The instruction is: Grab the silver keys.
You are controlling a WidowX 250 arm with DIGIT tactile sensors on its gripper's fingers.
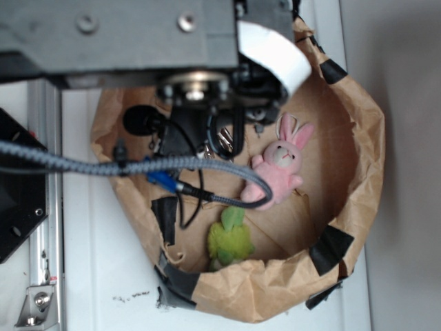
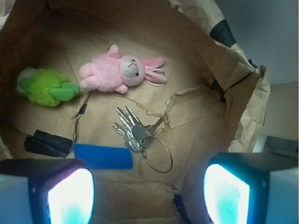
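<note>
The silver keys (image 2: 134, 131) lie fanned on the brown paper floor in the wrist view, their thin wire ring (image 2: 158, 156) trailing toward me. My gripper (image 2: 148, 196) hangs above and just short of them. It is open, with both glowing pads (image 2: 70, 198) wide apart and only bare paper between them. In the exterior view the arm (image 1: 186, 89) covers most of the keys.
A pink bunny (image 2: 117, 74) (image 1: 279, 165) lies just beyond the keys. A green plush (image 2: 44, 87) (image 1: 231, 238) sits to its left. A flat blue rectangle (image 2: 103, 156) and black tape (image 2: 46, 144) lie left of the keys. Crumpled paper walls (image 1: 362, 138) ring everything.
</note>
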